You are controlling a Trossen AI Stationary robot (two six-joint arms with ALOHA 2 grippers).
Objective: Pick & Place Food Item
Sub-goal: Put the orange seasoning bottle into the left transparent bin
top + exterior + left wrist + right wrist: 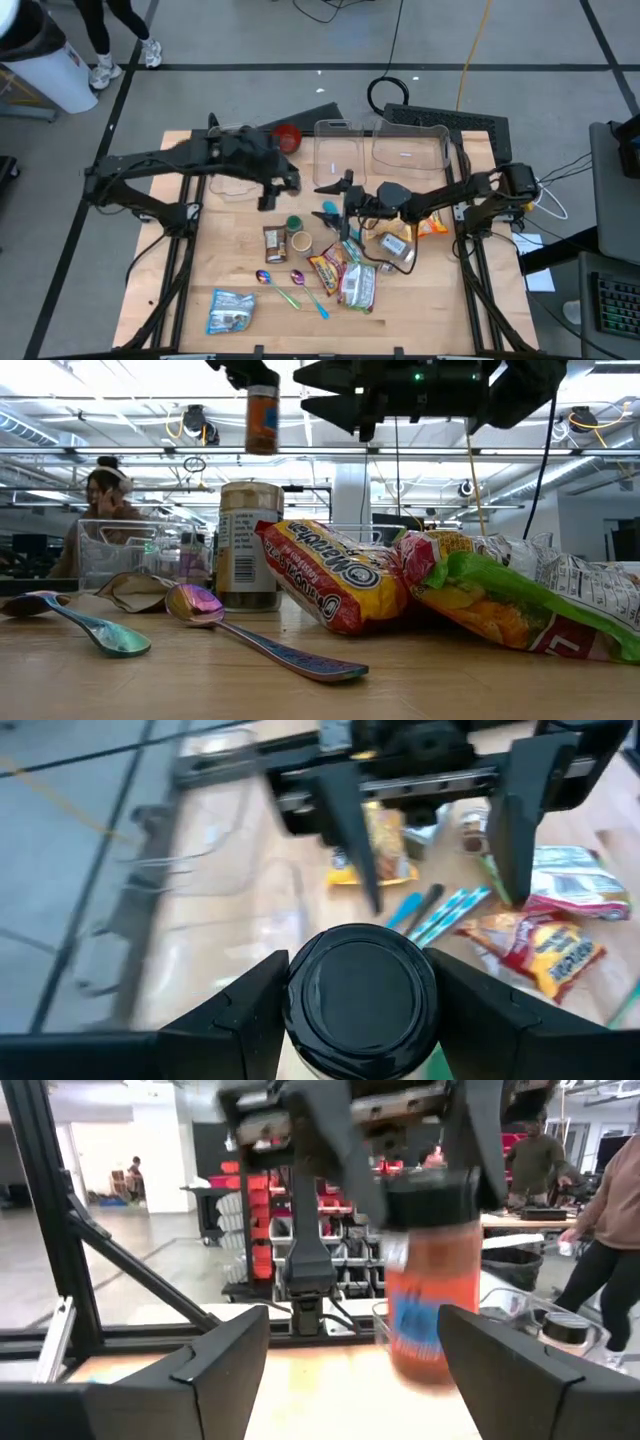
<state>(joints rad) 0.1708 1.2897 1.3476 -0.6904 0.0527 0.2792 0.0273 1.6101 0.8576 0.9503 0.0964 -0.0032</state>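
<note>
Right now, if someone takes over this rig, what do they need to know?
Left gripper: shut on the spice jar, gripping it near its black lid and holding it high above the table.
Right gripper: open, holding nothing, level with the jar and facing it across mid-table.
On the table: ramen packets, a second jar and two spoons at the front. Clear bins stand at the back.
Done: the spice jar is picked up.
Left: setting it down, probably in a clear bin. The drop spot is not evident. Apart from a jar already in a clear bin, the other food is not yet picked up.
</note>
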